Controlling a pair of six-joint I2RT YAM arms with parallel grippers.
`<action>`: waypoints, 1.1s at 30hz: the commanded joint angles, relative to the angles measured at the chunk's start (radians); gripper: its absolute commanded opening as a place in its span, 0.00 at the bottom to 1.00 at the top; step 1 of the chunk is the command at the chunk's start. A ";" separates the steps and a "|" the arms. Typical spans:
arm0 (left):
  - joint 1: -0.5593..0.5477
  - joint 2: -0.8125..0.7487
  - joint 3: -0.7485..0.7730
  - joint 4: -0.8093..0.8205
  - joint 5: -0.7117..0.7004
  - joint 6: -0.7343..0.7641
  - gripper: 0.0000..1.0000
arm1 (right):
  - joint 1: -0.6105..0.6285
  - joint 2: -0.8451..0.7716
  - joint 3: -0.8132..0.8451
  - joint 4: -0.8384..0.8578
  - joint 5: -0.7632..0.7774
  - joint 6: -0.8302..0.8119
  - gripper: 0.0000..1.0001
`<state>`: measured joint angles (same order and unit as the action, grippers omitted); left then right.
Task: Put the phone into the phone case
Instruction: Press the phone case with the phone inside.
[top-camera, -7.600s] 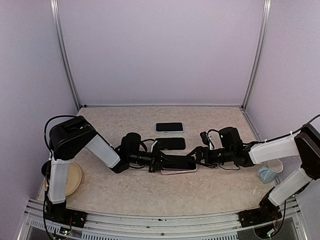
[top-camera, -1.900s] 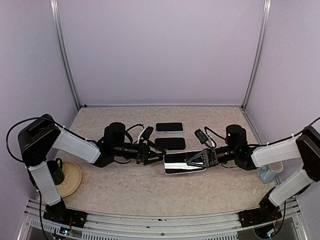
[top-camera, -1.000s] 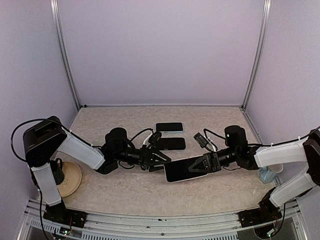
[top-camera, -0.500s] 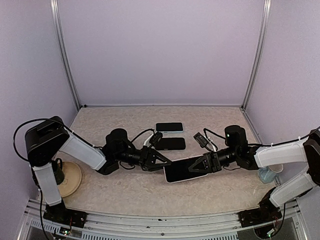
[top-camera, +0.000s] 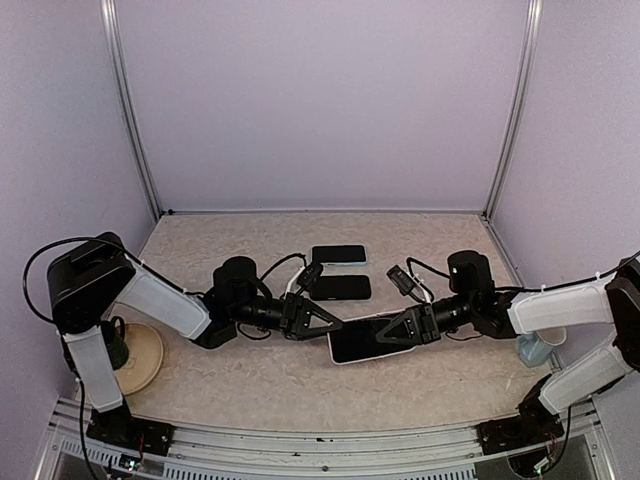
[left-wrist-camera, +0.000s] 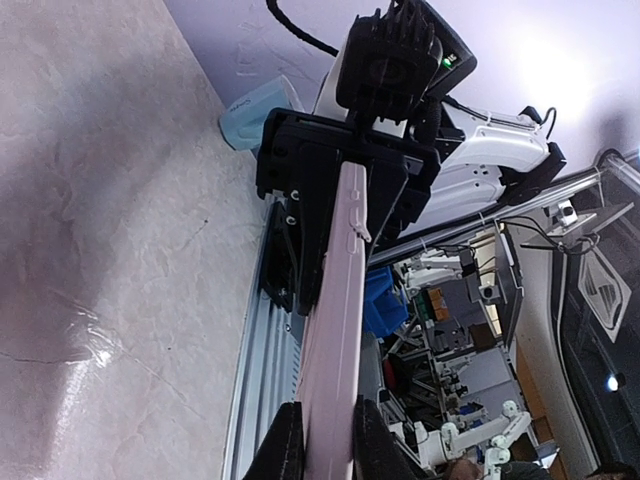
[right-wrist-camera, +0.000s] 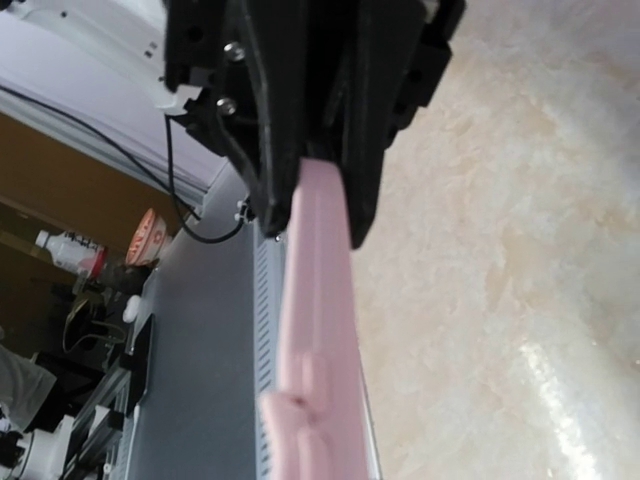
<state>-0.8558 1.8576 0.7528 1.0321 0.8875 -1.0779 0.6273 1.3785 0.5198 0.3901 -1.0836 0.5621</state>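
A phone (top-camera: 368, 339) with a dark screen sits in a pale pink phone case (top-camera: 337, 359) and hangs tilted just above the table centre, held between both arms. My left gripper (top-camera: 326, 325) is shut on the case's left end. In the left wrist view the pink case (left-wrist-camera: 335, 330) runs edge-on between my two black fingers (left-wrist-camera: 284, 447). My right gripper (top-camera: 404, 328) is shut on the right end, and the left wrist view shows it (left-wrist-camera: 340, 150) at the far end. The right wrist view has the case's pink edge (right-wrist-camera: 315, 330) running up to the left gripper (right-wrist-camera: 310, 100).
Two other dark phones (top-camera: 338, 254) (top-camera: 340, 287) lie flat behind the held one. A pale blue cup (top-camera: 533, 350) stands at the right edge. A tan plate (top-camera: 145, 360) lies at the left by the left arm's base. A metal rail (top-camera: 300, 440) lines the near edge.
My left gripper has closed from open onto the case's left end. The right gripper keeps its grip, and the phone stays tilted in nearly the same place.
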 joint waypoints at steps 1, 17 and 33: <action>0.001 -0.058 0.022 -0.193 -0.100 0.087 0.05 | 0.007 0.015 0.050 0.009 0.059 -0.016 0.00; 0.007 -0.092 0.003 -0.178 -0.114 0.089 0.38 | 0.005 -0.039 0.047 0.058 0.070 0.028 0.00; -0.019 -0.095 -0.004 -0.116 -0.069 0.077 0.51 | 0.006 -0.113 0.047 0.064 0.129 0.048 0.00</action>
<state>-0.8574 1.7885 0.7544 0.8650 0.7876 -0.9997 0.6273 1.3106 0.5419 0.3927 -0.9657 0.6029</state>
